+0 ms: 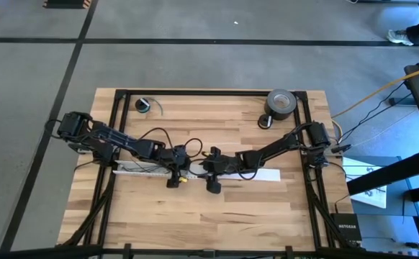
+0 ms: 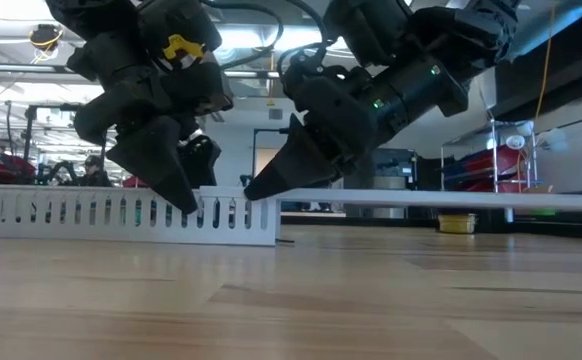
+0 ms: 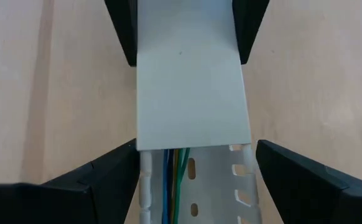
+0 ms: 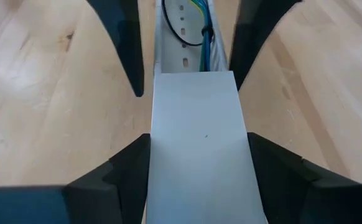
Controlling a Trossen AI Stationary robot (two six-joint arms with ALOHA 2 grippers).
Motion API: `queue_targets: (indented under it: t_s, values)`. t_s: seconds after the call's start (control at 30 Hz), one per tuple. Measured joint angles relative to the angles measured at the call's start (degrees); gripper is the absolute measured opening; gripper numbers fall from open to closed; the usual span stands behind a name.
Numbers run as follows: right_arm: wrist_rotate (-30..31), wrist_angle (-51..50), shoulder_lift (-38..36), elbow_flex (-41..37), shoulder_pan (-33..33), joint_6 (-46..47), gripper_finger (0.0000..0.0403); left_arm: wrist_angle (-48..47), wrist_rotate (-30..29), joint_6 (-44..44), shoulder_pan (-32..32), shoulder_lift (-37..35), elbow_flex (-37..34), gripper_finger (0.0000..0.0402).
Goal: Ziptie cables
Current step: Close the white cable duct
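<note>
While cables [image 3: 173,180] lie in slotted duct [image 3: 221,186], left pincer [image 3: 193,180] straddling it

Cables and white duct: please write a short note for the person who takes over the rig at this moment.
Left gripper: open, straddling the slotted duct where the white cover ends.
Right gripper: astride the cover from the other end; grip unclear.
Cables: inside the duct, running under the cover.
Done: a black loop, perhaps a ziptie, circles them.
Left: confirm that tie; no loose zipties are visible.
</note>
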Motion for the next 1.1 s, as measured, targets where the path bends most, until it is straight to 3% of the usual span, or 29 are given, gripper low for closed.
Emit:
queue_targets:
  t_s: [0.47, 0.73, 1.1]
  values:
    - [-0.48, -5.83, 1.71, 4.54, -0.23, 0.15, 0.0214, 0.11, 0.01, -0.16, -0.44, 0.0, 0.0, 0.0298]
    - [-0.95, -6.96, 1.75, 4.97, -0.92, 6.06, 0.0215, -0.24, -0.15, -0.31, -0.44, 0.0, 0.0, 0.0298]
    - [0.51, -6.93, 1.86, 4.99, 0.38, 3.72, 0.0215, -1.56, -1.99, 0.3, -0.44, -0.02, 0.02, 0.0298]
